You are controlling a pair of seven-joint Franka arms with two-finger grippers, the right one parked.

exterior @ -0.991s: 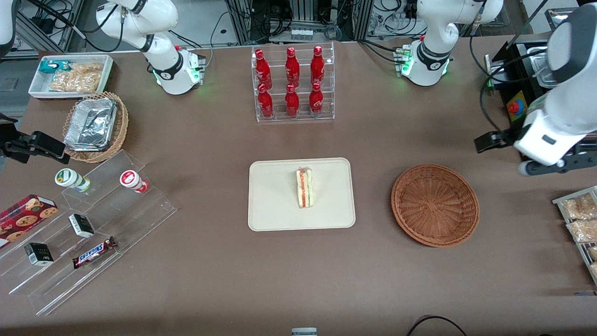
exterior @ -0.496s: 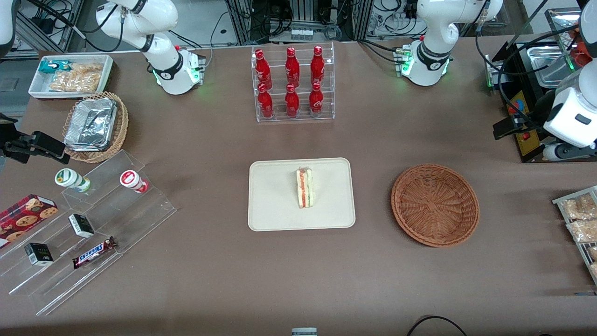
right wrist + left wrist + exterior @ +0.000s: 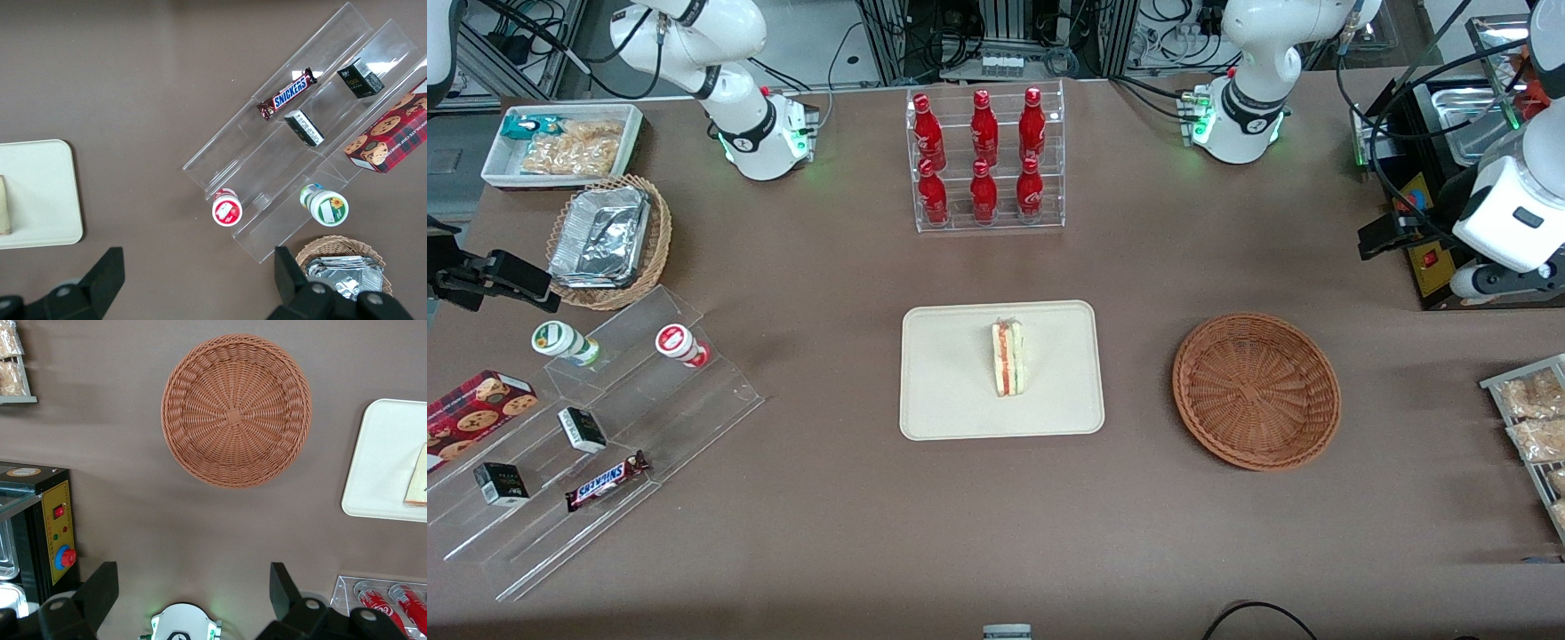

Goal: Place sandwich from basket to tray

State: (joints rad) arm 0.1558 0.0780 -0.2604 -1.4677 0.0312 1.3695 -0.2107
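While my gripper (image 3: 193, 587) hangs high with its fingers spread wide and nothing between them, the sandwich (image 3: 1008, 358) lies on the tray (image 3: 951, 391).

I am up at the working arm's end of the table, farther from the front camera than the basket (image 3: 1256, 389), which sits bare beside the tray. The sandwich rests near the tray's middle, its red and green filling showing along one edge.

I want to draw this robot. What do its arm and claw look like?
The arm is smooth, rounded and white with grey joints, and black cables loop beside it. Its round white base glows with a small green light. The gripper, up above the table near the basket, has two flat black fingers set wide apart.
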